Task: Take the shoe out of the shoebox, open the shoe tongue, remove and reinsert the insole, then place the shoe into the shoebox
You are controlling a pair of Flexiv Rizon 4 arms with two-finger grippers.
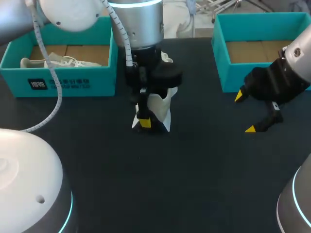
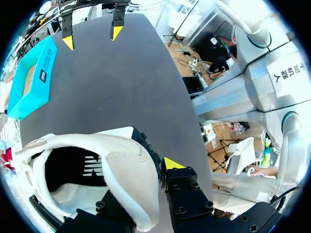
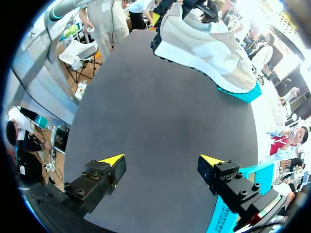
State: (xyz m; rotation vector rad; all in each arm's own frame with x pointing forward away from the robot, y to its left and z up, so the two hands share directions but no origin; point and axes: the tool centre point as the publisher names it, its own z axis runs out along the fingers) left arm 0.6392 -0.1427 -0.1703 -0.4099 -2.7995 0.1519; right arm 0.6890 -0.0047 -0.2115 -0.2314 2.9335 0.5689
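Note:
A white and beige shoe [image 1: 164,103] is at the middle of the dark table, with my left gripper [image 1: 143,122] shut on its heel wall. In the left wrist view the heel collar of the shoe [image 2: 114,162] runs between the fingers; one yellow fingertip [image 2: 171,164] shows outside it and the other is hidden. My right gripper [image 1: 247,112] hangs open to the right, holding nothing. In the right wrist view its gripper [image 3: 163,162] is wide open over bare table, with the shoe [image 3: 209,46] well ahead of it.
A teal shoebox [image 1: 73,83] at the back left holds another white shoe [image 1: 53,62]. A second teal box [image 1: 221,53] stands at the back right, close behind my right gripper. Bare dark tabletop [image 1: 194,170] fills the front.

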